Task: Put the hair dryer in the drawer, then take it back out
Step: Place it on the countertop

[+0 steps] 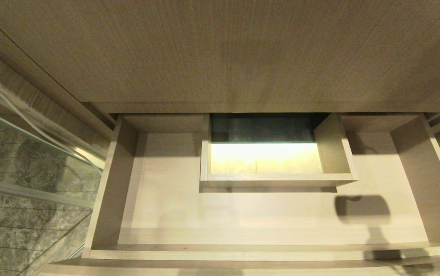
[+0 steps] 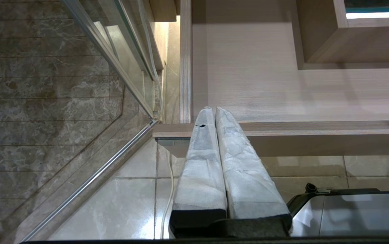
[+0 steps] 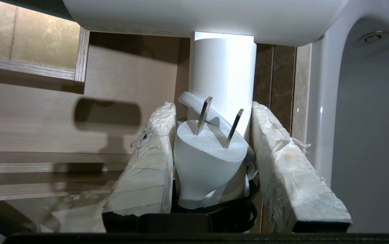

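1. Your right end effector (image 3: 211, 149) grips the hair dryer (image 3: 221, 78), plug included, above the open drawer (image 1: 108, 184).
2. Drawer holds nothing; whether placing or retrieval remains, can't tell.
3. Left end effector (image 2: 214, 112) closed, idle.

Neither arm shows in the head view. Left hand (image 2: 214, 113) seen only in its wrist view: the two padded fingers (image 2: 201, 169) lie pressed flat against each other along their whole length, tips together, nothing between them; white wrapping on both, small dark nick near one tip. Right hand (image 3: 213, 112) seen only in its wrist view: padded fingers (image 3: 147, 162) set apart and parallel, clamped on either side of the hair dryer (image 3: 223, 71) at its white handle, with the bundled plug wedged between them; wrapping frayed and torn at the tips.
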